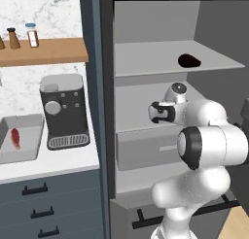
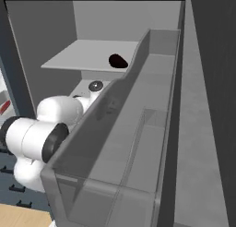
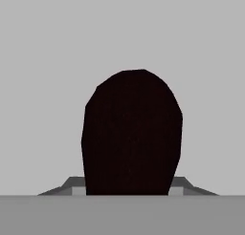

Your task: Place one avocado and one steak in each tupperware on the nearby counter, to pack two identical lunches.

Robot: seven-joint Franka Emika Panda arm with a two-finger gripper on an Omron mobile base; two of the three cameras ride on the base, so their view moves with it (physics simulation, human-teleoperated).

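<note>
A near-black avocado looms close in the hand view, standing on a grey fridge shelf. My gripper is shut on the avocado, one fingertip against each of its lower sides. A second avocado lies on the upper fridge shelf. My arm reaches in over the shelf below it. On the white counter at the left sits a light grey tupperware with a red steak inside.
A coffee machine stands beside the tupperware. Above it a wooden shelf carries jars. A grey pull-out drawer sits under the arm. The open fridge door's bin stands close on the right.
</note>
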